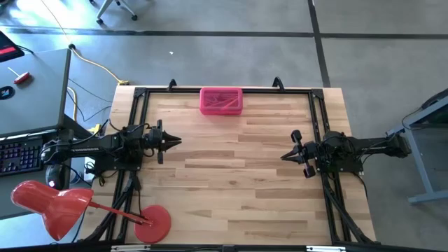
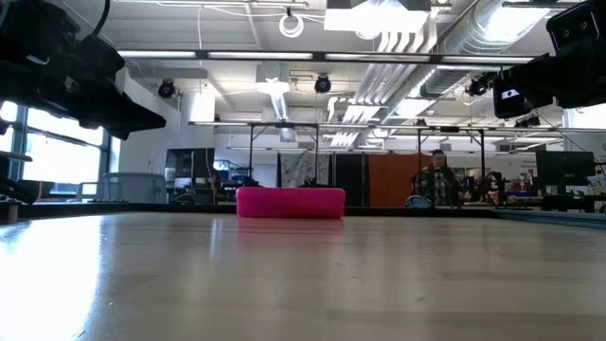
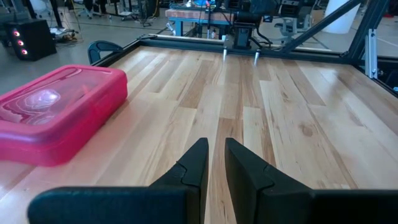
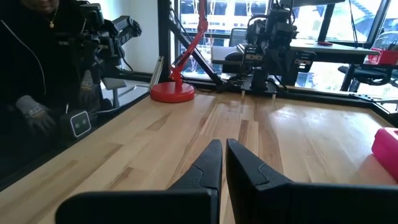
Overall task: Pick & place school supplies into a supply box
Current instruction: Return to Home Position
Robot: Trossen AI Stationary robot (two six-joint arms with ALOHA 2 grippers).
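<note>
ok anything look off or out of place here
Nothing stands out. The pink supply box sits closed and straight at the far edge of the table; the left gripper and right gripper hang empty.

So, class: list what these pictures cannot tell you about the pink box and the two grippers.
Contents: in the high view the shut lid of the pink box shows only faint lines, too small to count; in the low view its wall hides them.
Right wrist view: the edge cuts the box off.
Low view: left gripper and right gripper are dark shapes, cut off above.
</note>
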